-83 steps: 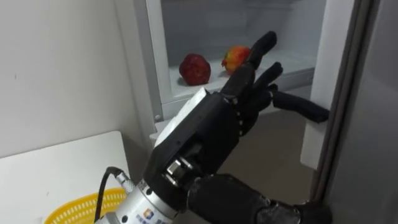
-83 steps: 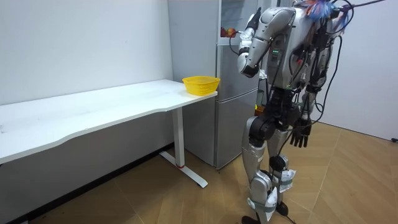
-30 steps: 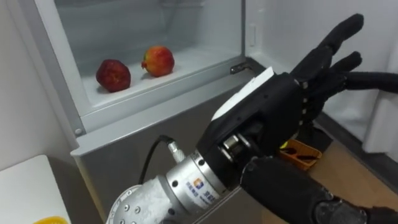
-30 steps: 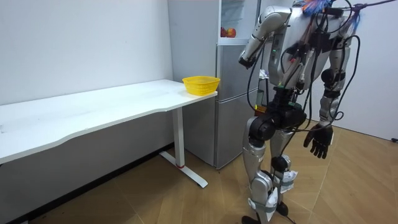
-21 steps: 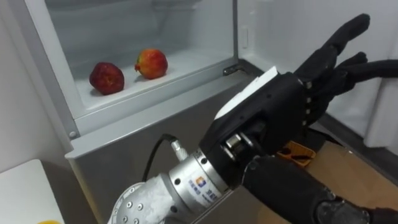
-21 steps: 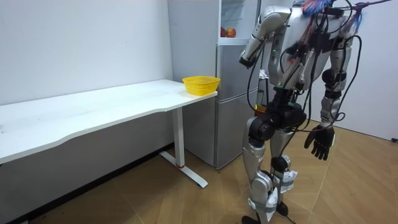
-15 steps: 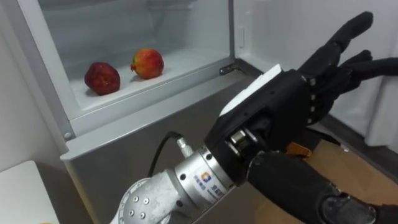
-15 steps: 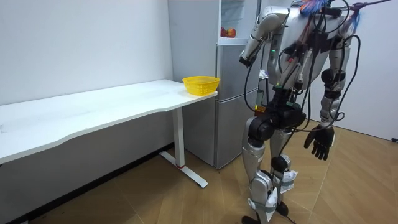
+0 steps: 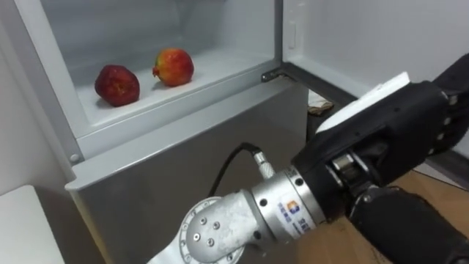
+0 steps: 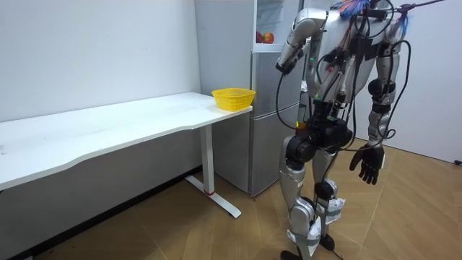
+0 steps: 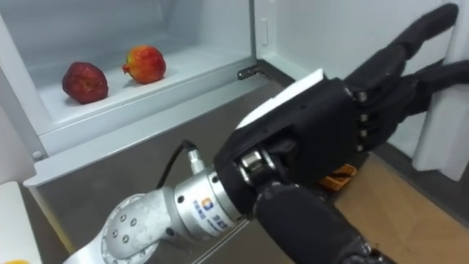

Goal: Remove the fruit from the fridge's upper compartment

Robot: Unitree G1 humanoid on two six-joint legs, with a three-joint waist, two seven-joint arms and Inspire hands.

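So off to the side a long white table [image 10: 108,123] is standing along the plain white wall [image 10: 94,43], and a yellow basket [image 10: 232,98] is sitting right at its end on the room view's right. A wooden floor [image 10: 419,217] is running under everything, and some small orange-yellow thing [image 11: 338,177] is lying on it, can't tell what it is.

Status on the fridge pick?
Left hand open, empty, raised right of the shelf. Right hand open at its side. Dark red fruit and red-yellow fruit on it, untouched. Nothing blocking them.
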